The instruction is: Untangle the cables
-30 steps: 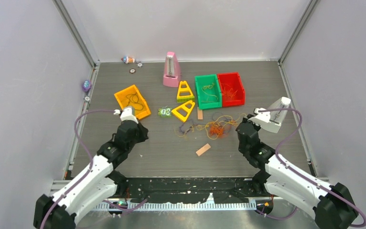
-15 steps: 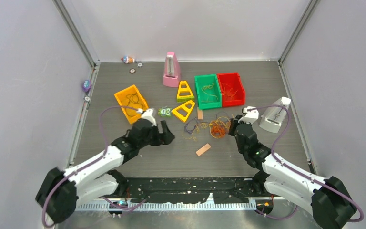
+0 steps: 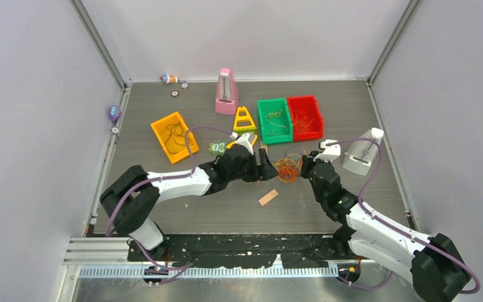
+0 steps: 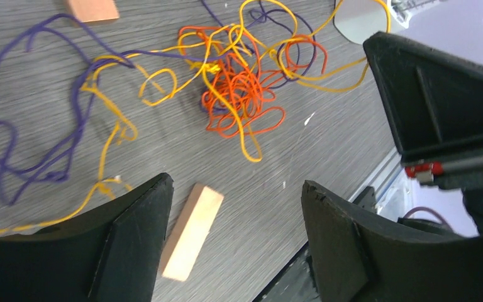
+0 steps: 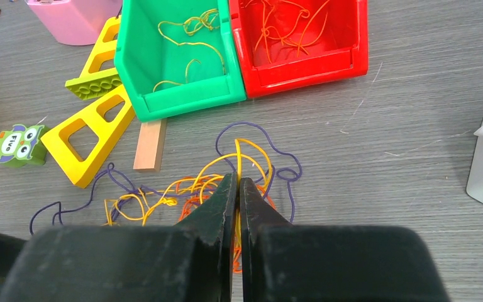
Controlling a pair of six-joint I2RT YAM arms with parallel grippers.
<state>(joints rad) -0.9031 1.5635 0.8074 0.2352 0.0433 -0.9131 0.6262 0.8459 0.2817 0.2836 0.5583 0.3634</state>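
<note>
The cables (image 3: 286, 168) lie as a knot of thin yellow, orange-red and dark purple cords in the middle of the table. In the left wrist view the orange core (image 4: 239, 94) sits ahead of my left gripper (image 4: 236, 189), whose fingers stand wide open with nothing between them. My left gripper (image 3: 267, 170) hovers at the knot's left edge. At the knot's right edge is my right gripper (image 3: 307, 167). In its wrist view the right gripper (image 5: 238, 179) is shut on a yellow cable (image 5: 239, 151) that runs up between its fingertips. More loose cords lie in the bins.
Green bin (image 3: 274, 119) and red bin (image 3: 305, 117) stand just behind the knot, and an orange bin (image 3: 174, 133) is at the left. Yellow triangle blocks (image 3: 244, 119), an owl block (image 3: 217, 148), a pink metronome (image 3: 226, 92), a white metronome (image 3: 361, 152) and a wooden block (image 3: 268, 197) lie around.
My left arm has swung right from the orange bin to the knot, and its gripper has opened. The right gripper shifted slightly left onto the knot and stays shut.
</note>
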